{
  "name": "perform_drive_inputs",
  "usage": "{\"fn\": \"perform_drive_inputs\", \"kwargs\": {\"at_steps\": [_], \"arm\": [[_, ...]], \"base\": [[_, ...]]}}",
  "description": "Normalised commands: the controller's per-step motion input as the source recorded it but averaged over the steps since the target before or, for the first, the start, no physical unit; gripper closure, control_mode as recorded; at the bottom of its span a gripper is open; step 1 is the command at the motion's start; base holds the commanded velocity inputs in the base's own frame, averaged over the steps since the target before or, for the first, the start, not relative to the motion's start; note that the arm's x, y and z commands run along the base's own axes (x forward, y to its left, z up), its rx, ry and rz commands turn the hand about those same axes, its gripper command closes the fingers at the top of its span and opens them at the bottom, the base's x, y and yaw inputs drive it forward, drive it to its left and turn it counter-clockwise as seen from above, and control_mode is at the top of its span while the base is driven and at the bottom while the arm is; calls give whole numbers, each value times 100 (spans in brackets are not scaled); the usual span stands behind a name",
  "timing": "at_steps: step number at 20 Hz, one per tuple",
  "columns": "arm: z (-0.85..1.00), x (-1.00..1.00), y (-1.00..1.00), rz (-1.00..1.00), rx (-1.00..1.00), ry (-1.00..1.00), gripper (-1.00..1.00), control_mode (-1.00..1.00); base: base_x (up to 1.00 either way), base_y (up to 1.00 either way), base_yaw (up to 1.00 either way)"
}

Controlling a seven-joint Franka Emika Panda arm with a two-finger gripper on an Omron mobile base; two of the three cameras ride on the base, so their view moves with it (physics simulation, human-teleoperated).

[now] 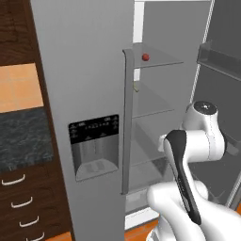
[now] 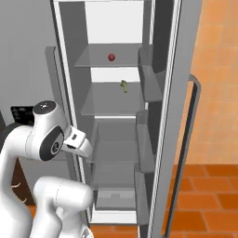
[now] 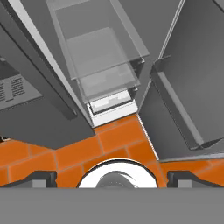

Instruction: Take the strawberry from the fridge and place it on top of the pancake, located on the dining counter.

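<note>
Strawberry sits on an upper glass shelf of the open fridge in the left base view, well above the arm's bent elbow. From the right base view a green leafy piece lies one shelf lower; reaching up, the arm could clip the shelf edges or open door. In the hand view the tool points at orange floor, fingertips wide apart, holding nothing.

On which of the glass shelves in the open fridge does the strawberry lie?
The strawberry lies on the top glass shelf. The shelf below carries a small green vegetable piece; the lower ones look bare.
</note>
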Motion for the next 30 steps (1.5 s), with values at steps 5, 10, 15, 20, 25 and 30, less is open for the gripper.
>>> {"fn": "perform_drive_inputs", "kwargs": {"at_steps": [5,10,15,20,25,30], "arm": [[0,0,0,0,0,0,-100,100],[0,0,0,0,0,0,-100,100],[0,0,0,0,0,0,-100,100],[0,0,0,0,0,0,-100,100],[0,0,0,0,0,0,-100,100],[0,0,0,0,0,0,-100,100]], "base": [[7,-4,23],[40,-6,25],[46,-7,10],[36,-10,3],[16,-38,0],[19,-45,0]]}}
